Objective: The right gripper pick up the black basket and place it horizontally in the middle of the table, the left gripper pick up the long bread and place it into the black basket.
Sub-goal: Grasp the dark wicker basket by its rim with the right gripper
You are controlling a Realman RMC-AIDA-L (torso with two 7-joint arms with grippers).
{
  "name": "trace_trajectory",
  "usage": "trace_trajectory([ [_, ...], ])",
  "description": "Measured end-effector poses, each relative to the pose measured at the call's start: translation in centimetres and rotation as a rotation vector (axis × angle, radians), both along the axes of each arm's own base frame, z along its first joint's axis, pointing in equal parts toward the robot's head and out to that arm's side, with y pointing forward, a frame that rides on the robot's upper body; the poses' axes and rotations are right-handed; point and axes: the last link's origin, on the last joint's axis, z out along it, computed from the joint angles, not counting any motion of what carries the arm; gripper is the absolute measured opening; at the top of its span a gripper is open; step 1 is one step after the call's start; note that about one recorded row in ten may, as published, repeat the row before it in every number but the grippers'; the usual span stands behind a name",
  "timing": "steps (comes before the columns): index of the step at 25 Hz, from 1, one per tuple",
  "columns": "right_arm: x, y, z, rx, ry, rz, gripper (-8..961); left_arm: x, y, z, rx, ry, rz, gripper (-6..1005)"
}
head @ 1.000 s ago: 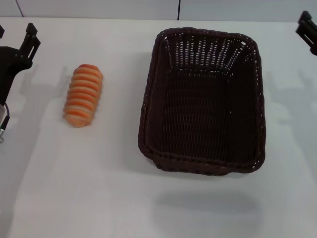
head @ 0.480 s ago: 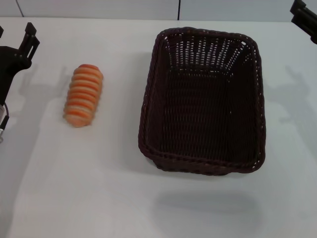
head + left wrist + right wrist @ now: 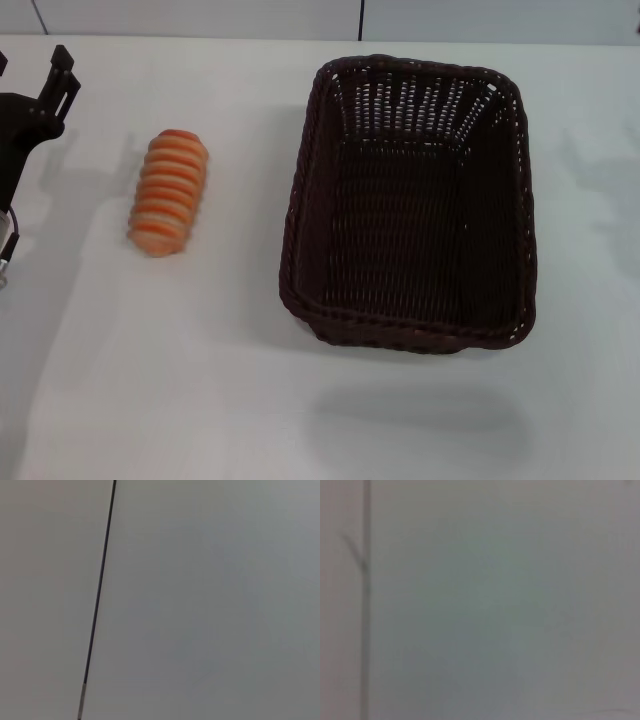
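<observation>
Sitting on the white table point(image 3: 200, 400), the black basket point(image 3: 410, 200) is resting upright with its opening facing up and nothing lying inside it. Its long sides are running away from the robot, and it is occupying the part of the table a little to the right of the middle. Its thick braided rim is showing all the way round, and the far wall is letting the pale table show through the open weave.

The long bread point(image 3: 168, 192) is lying flat on the table to the left of the basket, well apart from it, with its length also pointing roughly away from the robot and its far end leaning slightly toward the basket. Nothing is touching it.

The left tool point(image 3: 30, 62) is hanging at the far left edge of the head view, near the bread but clear of it, with its two black prongs standing apart and gripping nothing. The right tool is lying outside the head view, so its state is not showing.

The left wrist view is showing only a pale flat surface crossed by a thin dark line; the right wrist view is giving a blurred pale surface with a faint line.
</observation>
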Motion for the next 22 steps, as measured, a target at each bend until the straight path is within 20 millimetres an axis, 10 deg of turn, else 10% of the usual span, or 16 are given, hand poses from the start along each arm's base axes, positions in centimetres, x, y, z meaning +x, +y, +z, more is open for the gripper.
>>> trace_trajectory([
  [22, -0.4, 2.0, -0.8, 0.319, -0.245, -0.193, 839, 0.3, 0.1, -0.2, -0.009, -0.006, -0.011, 778],
])
